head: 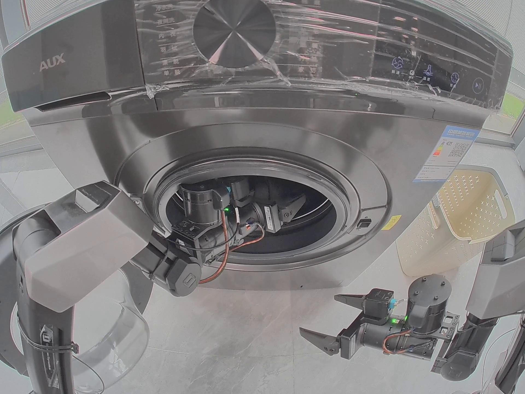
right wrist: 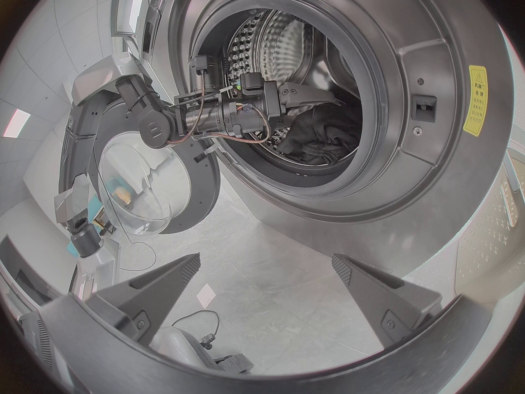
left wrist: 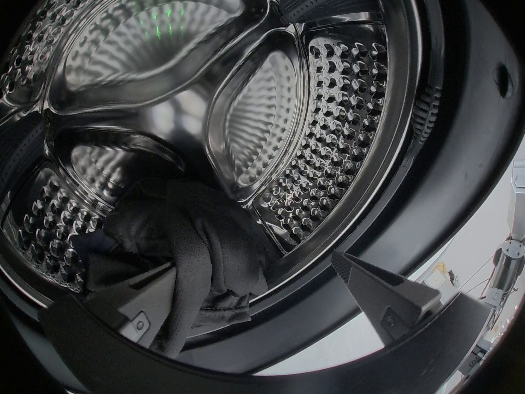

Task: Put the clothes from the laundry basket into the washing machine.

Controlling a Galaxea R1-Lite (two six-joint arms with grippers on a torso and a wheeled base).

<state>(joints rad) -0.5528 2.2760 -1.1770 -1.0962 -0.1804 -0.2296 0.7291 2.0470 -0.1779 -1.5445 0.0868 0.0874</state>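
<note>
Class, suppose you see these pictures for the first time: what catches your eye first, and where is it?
The big grey washing machine stands in the middle with its round door swung open. The left gripper is inside the shiny drum, fingers apart, beside dark clothes heaped low in it. The right gripper hangs open over the floor in front, near a cream laundry basket at the machine's right.

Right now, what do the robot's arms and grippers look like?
The left arm and right arm have angular light-grey shells over black joints. Each wrist carries a black cylinder, a looping orange-brown cable and a small green light. The left gripper and right gripper have black, wedge-shaped fingers tapering to points.
</note>
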